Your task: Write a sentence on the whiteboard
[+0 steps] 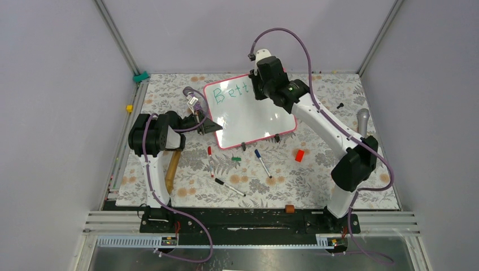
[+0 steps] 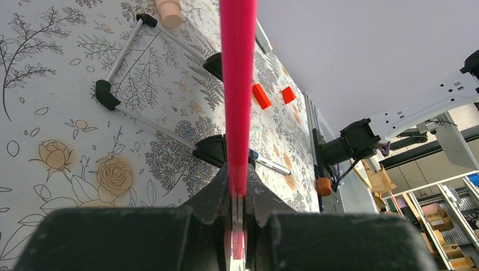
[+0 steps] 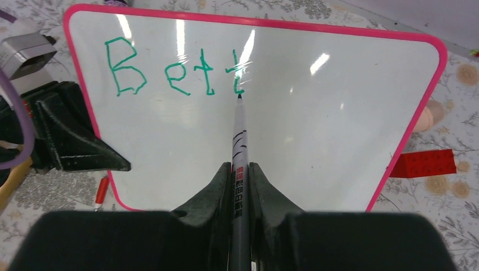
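Right end effector is closed on a marker, its tip meeting the whiteboard at the foot of the second t, where the sentence reads only "Bett" in green. Left end effector is clamped onto the board's pink frame at its left edge. On the floral counter, loose markers and a red block lie near the board's lower edge.

Bright light, streaky glare on whiteboard
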`<control>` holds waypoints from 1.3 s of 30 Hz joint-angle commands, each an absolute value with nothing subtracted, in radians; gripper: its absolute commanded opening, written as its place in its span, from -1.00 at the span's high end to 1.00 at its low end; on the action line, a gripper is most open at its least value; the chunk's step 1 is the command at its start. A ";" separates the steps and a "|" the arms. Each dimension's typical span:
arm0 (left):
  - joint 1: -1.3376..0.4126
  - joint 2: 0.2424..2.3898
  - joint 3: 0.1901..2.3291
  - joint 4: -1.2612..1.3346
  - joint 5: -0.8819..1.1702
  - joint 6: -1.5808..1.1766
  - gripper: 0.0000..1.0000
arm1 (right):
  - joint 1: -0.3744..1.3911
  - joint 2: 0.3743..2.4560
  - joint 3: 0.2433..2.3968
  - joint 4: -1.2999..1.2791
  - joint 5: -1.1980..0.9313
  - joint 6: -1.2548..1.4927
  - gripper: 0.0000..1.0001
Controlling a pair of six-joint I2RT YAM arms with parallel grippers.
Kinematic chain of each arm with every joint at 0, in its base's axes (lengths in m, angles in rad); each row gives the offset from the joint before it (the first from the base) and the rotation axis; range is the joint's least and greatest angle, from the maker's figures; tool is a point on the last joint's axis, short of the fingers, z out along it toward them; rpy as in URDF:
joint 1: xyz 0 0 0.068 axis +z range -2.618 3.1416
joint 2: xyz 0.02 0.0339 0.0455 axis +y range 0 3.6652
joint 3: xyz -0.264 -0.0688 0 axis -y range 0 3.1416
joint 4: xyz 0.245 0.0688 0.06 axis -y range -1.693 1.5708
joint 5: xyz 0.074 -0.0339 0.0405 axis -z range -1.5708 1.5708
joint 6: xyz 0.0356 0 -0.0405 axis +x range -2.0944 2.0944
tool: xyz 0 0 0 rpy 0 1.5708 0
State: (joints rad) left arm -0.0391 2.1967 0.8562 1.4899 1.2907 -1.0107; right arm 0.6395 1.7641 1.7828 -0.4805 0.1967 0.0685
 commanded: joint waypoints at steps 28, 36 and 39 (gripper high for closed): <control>-0.082 2.062 0.651 1.468 1.223 -0.625 1.00 | 0.648 1.676 1.738 -0.492 0.300 0.034 1.00; -0.104 2.108 0.705 1.468 1.274 -0.663 1.00 | 0.648 1.650 1.698 -0.471 0.321 0.017 1.00; -0.105 2.101 0.696 1.470 1.258 -0.657 1.00 | 0.647 1.650 1.694 -0.466 0.331 0.007 1.00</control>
